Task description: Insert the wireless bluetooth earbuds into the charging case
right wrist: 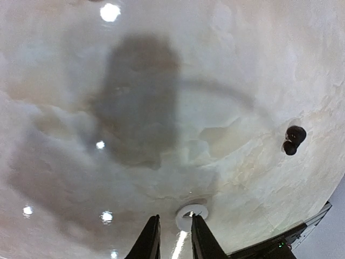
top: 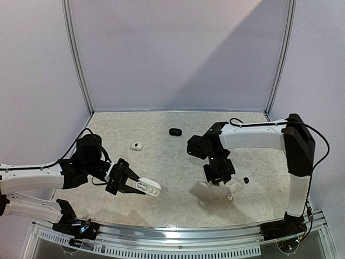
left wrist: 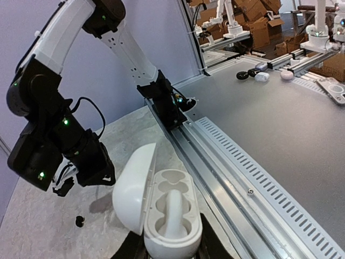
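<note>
So far both sockets look empty: left gripper (top: 125, 182) clamps the open charging case (left wrist: 167, 216); right gripper (right wrist: 173, 237) hangs parted above a white earbud (right wrist: 192, 217).

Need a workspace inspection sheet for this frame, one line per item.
Surface: pale marbled tabletop, glossy.
Job's things: open white case held by left gripper, sockets empty; white bud and black bud loose near the right arm.
Clutter: black case and white case farther back.
Grippers: left shut on the open case; right gripper above the white bud, fingers slightly apart.
Cables: black cable on left arm.
Surroundings: white walls; other benches beyond.
</note>
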Controlling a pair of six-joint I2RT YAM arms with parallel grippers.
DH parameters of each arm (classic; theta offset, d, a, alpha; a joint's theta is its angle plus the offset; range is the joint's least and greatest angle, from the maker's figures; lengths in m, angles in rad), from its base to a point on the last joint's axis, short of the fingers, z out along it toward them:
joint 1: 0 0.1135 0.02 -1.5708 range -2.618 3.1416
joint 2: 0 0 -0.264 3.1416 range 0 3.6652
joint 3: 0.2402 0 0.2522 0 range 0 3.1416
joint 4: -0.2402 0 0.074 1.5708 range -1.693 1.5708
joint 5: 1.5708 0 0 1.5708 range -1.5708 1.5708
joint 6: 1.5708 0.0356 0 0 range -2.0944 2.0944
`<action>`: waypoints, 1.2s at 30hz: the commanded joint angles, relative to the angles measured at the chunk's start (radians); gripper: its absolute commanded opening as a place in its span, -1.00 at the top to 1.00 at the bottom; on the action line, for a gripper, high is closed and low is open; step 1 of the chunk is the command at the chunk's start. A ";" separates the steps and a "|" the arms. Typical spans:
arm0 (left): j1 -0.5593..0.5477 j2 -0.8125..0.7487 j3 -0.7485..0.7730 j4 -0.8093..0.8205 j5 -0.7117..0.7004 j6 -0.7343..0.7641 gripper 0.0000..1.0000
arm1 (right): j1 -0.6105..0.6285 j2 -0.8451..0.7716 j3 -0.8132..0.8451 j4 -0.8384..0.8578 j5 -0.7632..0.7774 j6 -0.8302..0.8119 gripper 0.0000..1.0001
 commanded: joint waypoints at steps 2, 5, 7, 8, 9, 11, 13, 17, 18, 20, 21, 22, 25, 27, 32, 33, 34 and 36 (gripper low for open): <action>-0.016 -0.001 -0.002 -0.004 -0.013 -0.010 1.00 | -0.096 -0.076 -0.251 0.241 -0.039 -0.248 0.67; -0.016 -0.014 0.002 -0.029 -0.017 -0.007 1.00 | -0.107 -0.055 -0.273 0.283 -0.009 -0.265 0.74; -0.016 -0.020 0.005 -0.044 -0.018 -0.006 1.00 | -0.107 -0.042 -0.272 0.299 -0.007 -0.257 0.77; -0.016 -0.022 0.004 -0.048 -0.018 -0.006 1.00 | -0.106 -0.037 -0.277 0.308 -0.006 -0.248 0.78; -0.016 -0.022 0.005 -0.048 -0.018 -0.006 1.00 | -0.107 -0.037 -0.286 0.313 -0.003 -0.239 0.80; -0.016 -0.024 0.003 -0.047 -0.020 -0.007 1.00 | -0.107 -0.043 -0.308 0.319 -0.006 -0.214 0.82; -0.015 -0.025 0.002 -0.045 -0.024 -0.005 1.00 | -0.106 -0.053 -0.335 0.316 -0.019 -0.188 0.84; -0.015 -0.022 -0.001 -0.042 -0.029 -0.003 1.00 | -0.092 -0.094 -0.369 0.315 -0.038 -0.157 0.85; -0.015 -0.021 -0.002 -0.039 -0.029 -0.003 1.00 | -0.087 -0.101 -0.369 0.314 -0.044 -0.153 0.85; -0.015 -0.019 -0.003 -0.035 -0.026 -0.003 1.00 | -0.076 -0.108 -0.367 0.311 -0.064 -0.152 0.86; -0.014 -0.019 -0.003 -0.033 -0.026 -0.003 1.00 | -0.071 -0.107 -0.365 0.304 -0.070 -0.151 0.86; -0.013 -0.020 -0.002 -0.033 -0.028 -0.003 1.00 | -0.065 -0.103 -0.364 0.295 -0.072 -0.148 0.87; -0.013 -0.021 -0.003 -0.038 -0.029 0.000 1.00 | -0.051 -0.094 -0.370 0.279 -0.076 -0.139 0.88; -0.013 -0.021 -0.003 -0.041 -0.030 0.000 1.00 | -0.042 -0.091 -0.373 0.267 -0.082 -0.131 0.88; -0.013 -0.022 -0.001 -0.042 -0.030 0.000 1.00 | -0.031 -0.100 -0.385 0.240 -0.089 -0.110 0.89; -0.013 -0.022 -0.002 -0.042 -0.030 0.000 1.00 | -0.031 -0.106 -0.388 0.240 -0.094 -0.106 0.89; -0.013 -0.022 -0.001 -0.042 -0.029 0.000 1.00 | -0.029 -0.110 -0.393 0.238 -0.100 -0.104 0.90; -0.013 -0.022 0.001 -0.044 -0.029 0.001 1.00 | -0.023 -0.118 -0.398 0.231 -0.108 -0.095 0.90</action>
